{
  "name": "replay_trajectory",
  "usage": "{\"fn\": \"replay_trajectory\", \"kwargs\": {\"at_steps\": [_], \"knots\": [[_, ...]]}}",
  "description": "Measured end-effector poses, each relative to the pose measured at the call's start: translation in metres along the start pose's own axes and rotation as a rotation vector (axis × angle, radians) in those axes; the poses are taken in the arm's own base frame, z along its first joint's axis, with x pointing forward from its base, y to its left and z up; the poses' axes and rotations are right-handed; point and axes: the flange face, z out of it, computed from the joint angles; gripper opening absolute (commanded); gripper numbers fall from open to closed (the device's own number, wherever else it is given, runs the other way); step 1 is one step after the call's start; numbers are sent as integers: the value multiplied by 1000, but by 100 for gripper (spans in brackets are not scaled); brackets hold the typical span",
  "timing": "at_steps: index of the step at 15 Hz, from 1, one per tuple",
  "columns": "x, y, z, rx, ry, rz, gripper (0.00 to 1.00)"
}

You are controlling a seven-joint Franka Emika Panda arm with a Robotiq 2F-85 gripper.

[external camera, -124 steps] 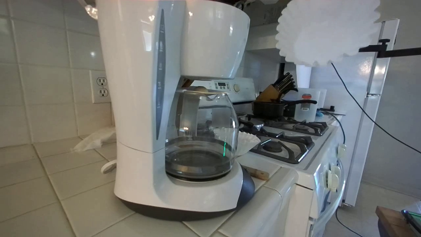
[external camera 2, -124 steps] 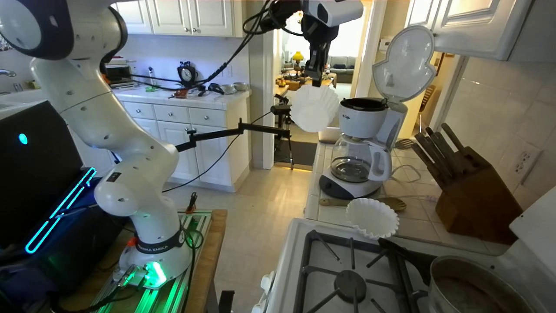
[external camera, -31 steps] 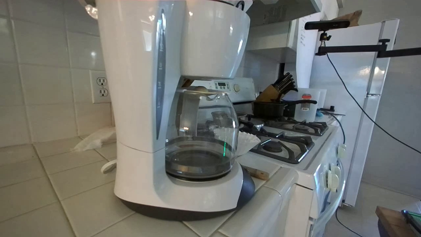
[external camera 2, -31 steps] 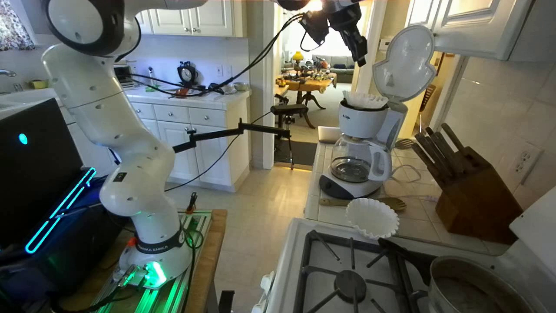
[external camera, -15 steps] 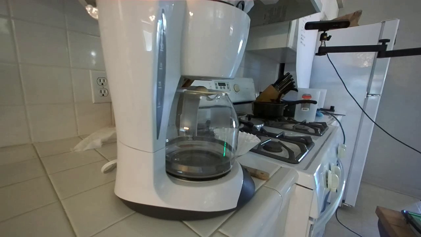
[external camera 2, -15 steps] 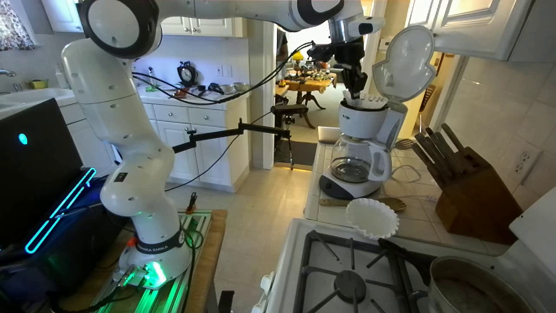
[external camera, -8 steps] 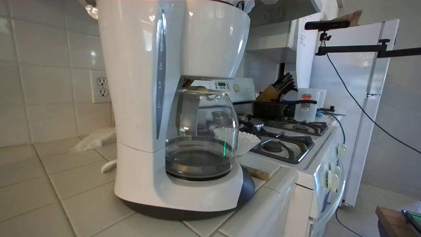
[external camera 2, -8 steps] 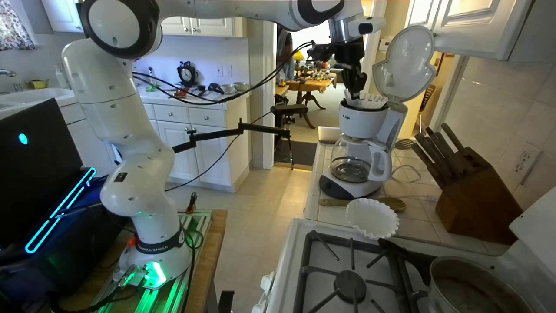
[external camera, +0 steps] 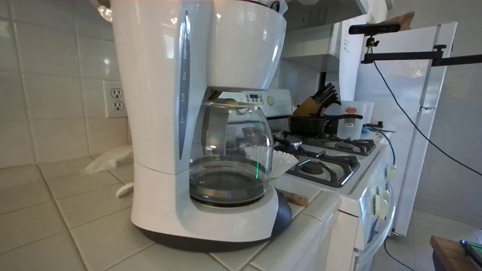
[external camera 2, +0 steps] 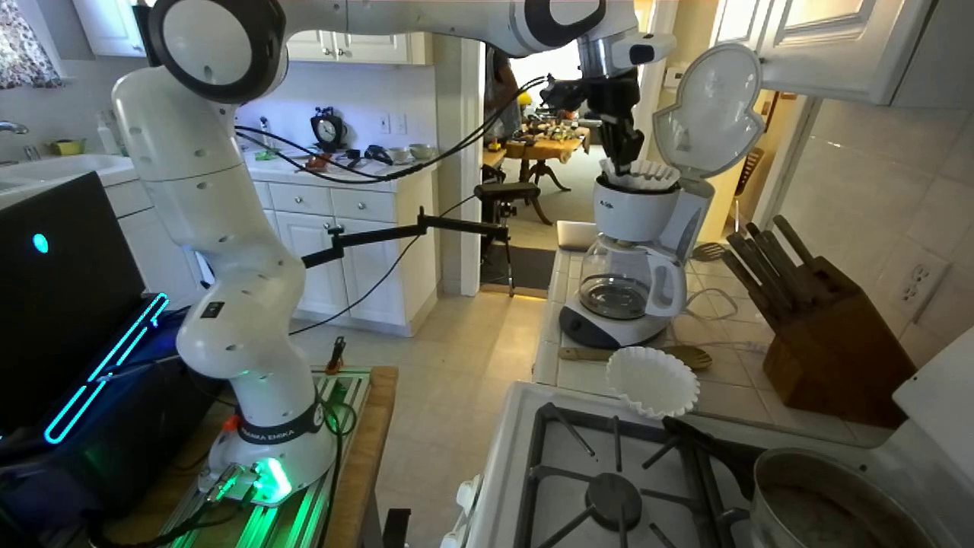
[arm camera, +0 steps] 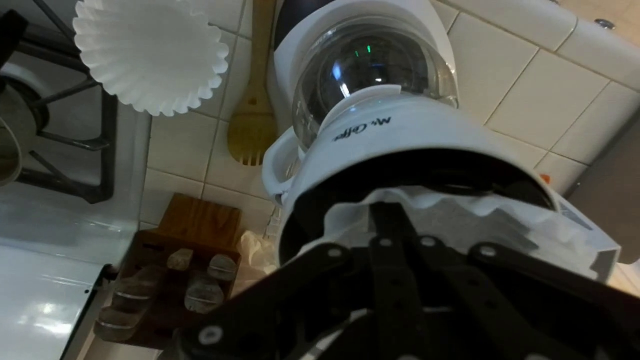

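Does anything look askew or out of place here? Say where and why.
Yes: the filter in the coffee maker sits askew. It is bunched toward one side of the basket, whose dark inside shows bare beside it, and its fluted edge sticks up.

The coffee filter (external camera 2: pixel 654 177), hanging from the gripper (external camera 2: pixel 623 167) before, now sits in the top of the coffee maker (external camera 2: pixel 633 218); the gripper, raised above it moments ago, is right down at it, and now I spot a person (external camera 2: pixel 504 85)

Wht paper filter (arm camera: pixel 465 220) in coffeemaker (external camera 2: pixel 635 215) basket (arm camera: pixel 315 215), off-ctr (fluted edge abv rim); lid (external camera 2: pixel 709 110) up.
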Motion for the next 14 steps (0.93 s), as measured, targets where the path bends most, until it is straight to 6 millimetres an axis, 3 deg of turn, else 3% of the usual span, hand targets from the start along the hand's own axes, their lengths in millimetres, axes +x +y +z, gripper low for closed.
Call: {"fn": "replay_trajectory", "kwargs": {"at_steps": [9,14], "knots": [[18,-16,0,29,27,20,0],[24,-19,22,32,0,38,0]]}}
